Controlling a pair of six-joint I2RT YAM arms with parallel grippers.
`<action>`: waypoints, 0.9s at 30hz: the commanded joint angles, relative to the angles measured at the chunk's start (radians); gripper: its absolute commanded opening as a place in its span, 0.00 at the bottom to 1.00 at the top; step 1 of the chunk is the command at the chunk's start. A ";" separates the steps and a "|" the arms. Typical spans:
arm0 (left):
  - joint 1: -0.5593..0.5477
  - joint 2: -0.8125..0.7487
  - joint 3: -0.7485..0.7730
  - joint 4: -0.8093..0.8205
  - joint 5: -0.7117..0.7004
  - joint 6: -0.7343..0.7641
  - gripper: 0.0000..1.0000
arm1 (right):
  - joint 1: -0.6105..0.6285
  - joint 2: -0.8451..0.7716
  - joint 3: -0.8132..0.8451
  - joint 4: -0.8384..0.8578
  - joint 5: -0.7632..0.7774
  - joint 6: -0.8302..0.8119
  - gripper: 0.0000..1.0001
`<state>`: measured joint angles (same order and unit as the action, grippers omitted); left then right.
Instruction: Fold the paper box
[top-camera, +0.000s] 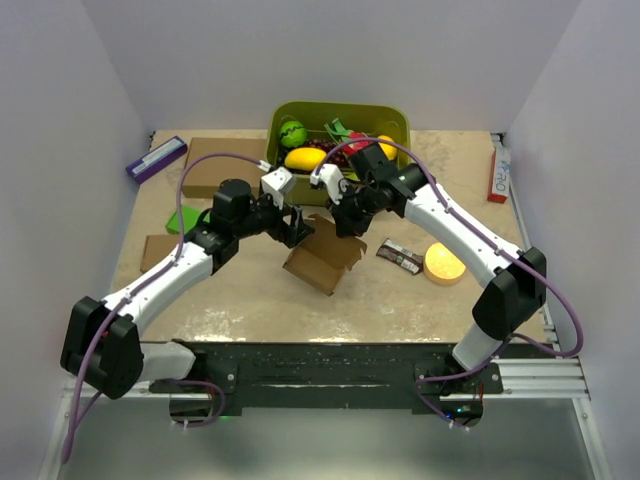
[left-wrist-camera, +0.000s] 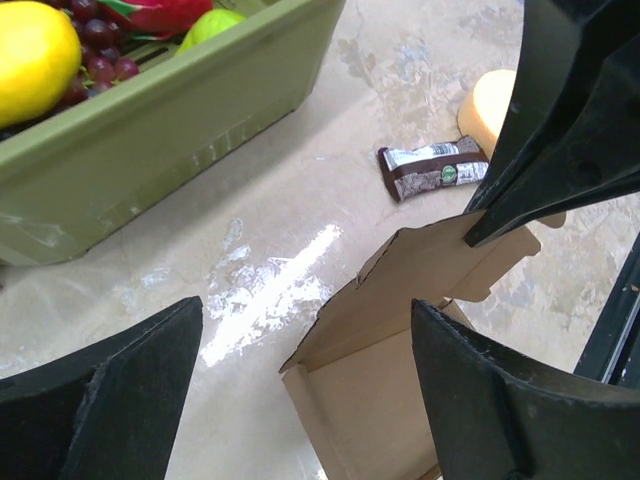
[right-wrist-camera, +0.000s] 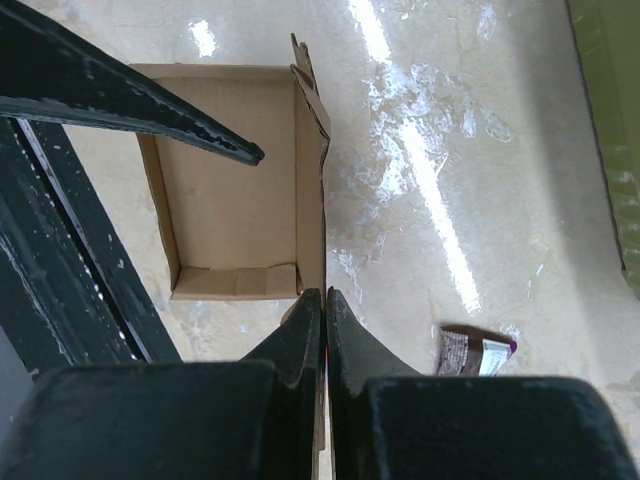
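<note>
The paper box (top-camera: 322, 256) is a small shallow brown carton, open-topped, held up above the middle of the table. My right gripper (top-camera: 345, 222) is shut on its upright far side flap; in the right wrist view the pinch (right-wrist-camera: 325, 300) holds the thin wall at the corner of the box (right-wrist-camera: 235, 190). My left gripper (top-camera: 292, 228) is open and empty, just over the box's left end. In the left wrist view its gap (left-wrist-camera: 310, 390) spans the box's corner (left-wrist-camera: 390, 390), and the right gripper's fingers (left-wrist-camera: 570, 130) hold the flap above.
A green bin (top-camera: 392, 118) of fruit stands behind the box. A candy wrapper (top-camera: 400, 257) and a yellow disc (top-camera: 444, 265) lie to the right. A large brown carton (top-camera: 215, 165), a purple box (top-camera: 156, 158), a green block (top-camera: 185, 218) and a small carton (top-camera: 158, 250) are at the left.
</note>
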<state>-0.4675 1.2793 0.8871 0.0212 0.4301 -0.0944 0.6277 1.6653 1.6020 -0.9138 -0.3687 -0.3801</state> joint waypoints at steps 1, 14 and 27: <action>0.000 0.014 -0.013 0.079 0.065 -0.001 0.83 | 0.003 -0.035 0.004 -0.007 -0.032 -0.019 0.00; -0.002 0.045 -0.091 0.224 0.131 -0.056 0.28 | 0.003 -0.042 0.004 -0.010 -0.019 -0.023 0.00; -0.003 -0.011 -0.292 0.483 0.009 -0.084 0.00 | -0.043 -0.247 -0.169 0.246 0.305 0.176 0.67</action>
<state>-0.4725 1.3178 0.6605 0.3367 0.5415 -0.1665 0.6239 1.5711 1.5272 -0.8333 -0.2710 -0.3321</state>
